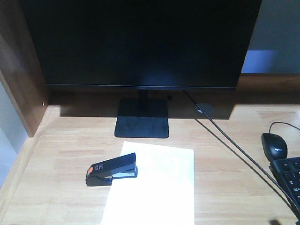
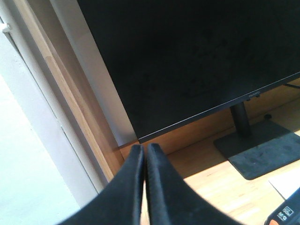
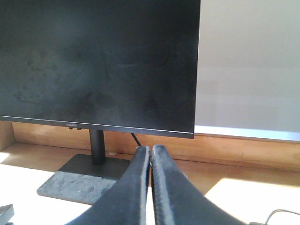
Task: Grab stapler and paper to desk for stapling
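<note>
The black stapler point(image 1: 112, 169) with its orange end to the left lies on the desk point(image 1: 61, 140), its right end over the left edge of the white paper point(image 1: 157, 185). The paper lies flat in front of the monitor base. Neither gripper shows in the front view. In the left wrist view my left gripper point(image 2: 145, 149) is shut with nothing between its fingers, held above the desk's left side; a corner of the stapler point(image 2: 287, 214) and of the paper point(image 2: 288, 183) show at bottom right. My right gripper point(image 3: 150, 150) is shut and empty, facing the monitor stand.
A large black monitor point(image 1: 140, 42) on a square base point(image 1: 142, 118) fills the back of the desk. A cable point(image 1: 229, 145) runs diagonally to the right. A black mouse point(image 1: 274, 145) and a keyboard point(image 1: 288, 180) sit at the right edge. A brown side panel point(image 1: 21, 70) bounds the left.
</note>
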`<state>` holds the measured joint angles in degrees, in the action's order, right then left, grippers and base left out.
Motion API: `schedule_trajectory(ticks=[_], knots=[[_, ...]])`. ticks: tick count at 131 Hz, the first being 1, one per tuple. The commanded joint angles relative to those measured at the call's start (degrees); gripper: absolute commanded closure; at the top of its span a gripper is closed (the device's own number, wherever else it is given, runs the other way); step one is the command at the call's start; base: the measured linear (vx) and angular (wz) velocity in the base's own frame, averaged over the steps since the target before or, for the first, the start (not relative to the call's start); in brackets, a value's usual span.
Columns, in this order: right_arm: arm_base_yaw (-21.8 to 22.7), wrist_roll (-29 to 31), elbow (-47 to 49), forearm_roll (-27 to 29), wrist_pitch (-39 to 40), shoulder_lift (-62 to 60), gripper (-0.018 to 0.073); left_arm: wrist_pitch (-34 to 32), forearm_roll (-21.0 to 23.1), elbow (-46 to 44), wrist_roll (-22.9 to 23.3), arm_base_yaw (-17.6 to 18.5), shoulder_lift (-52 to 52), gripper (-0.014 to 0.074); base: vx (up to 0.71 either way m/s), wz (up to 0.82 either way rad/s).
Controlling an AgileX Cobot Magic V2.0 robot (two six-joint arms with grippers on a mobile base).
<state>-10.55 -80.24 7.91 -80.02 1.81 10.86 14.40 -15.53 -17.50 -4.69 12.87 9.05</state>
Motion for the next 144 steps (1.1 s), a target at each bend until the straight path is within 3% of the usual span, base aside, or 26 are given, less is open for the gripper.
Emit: schedule_trajectory(ticks=[1, 12, 32, 55, 81, 104, 126, 144], knots=[[0.0, 0.3, 1.6, -0.5, 0.3, 0.4, 0.0566, -3.3, 1.9, -1.5, 1.7, 0.2, 0.6, 0.0603, 0.0, 0.0], [0.0, 0.3, 1.6, -0.5, 0.3, 0.4, 0.0566, -3.3, 6.1, -1.5, 5.9, 0.2, 0.6, 0.0603, 0.0, 0.0], [0.0, 0.3, 1.6, -0.5, 0.3, 0.4, 0.0566, -3.6, 6.6, -1.5, 12.6, 0.2, 0.6, 0.0603, 0.0, 0.0], [0.0, 0.3, 1.6, -0.5, 0.3, 0.4, 0.0566, -3.2, 6.6, -1.5, 12.7, -0.4, 0.3, 0.0603, 0.0, 0.0], [0.0, 0.3, 1.6, -0.5, 0.3, 0.4, 0.0566, 0.3, 9.3, -1.0, 12.4, -7.0, -4.6, 0.0603, 0.0, 0.0], [0.0, 0.3, 1.6, -0.5, 0.2, 0.4, 0.0566, 1.5, 12.8, 5.0, 12.0, -10.1, -11.0, 0.0603, 0.0, 0.0], [0.0, 0.3, 1.6, -0.5, 0.2, 0.4, 0.0566, -0.3, 15.5, 11.6, 12.0, -10.5, -10.7, 0.0603, 0.0, 0.0], [0.0, 0.3, 1.6, -0.5, 0.2, 0.4, 0.0566, -6.5, 15.2, 17.2, 12.0, -10.5, -10.7, 0.0603, 0.0, 0.0]])
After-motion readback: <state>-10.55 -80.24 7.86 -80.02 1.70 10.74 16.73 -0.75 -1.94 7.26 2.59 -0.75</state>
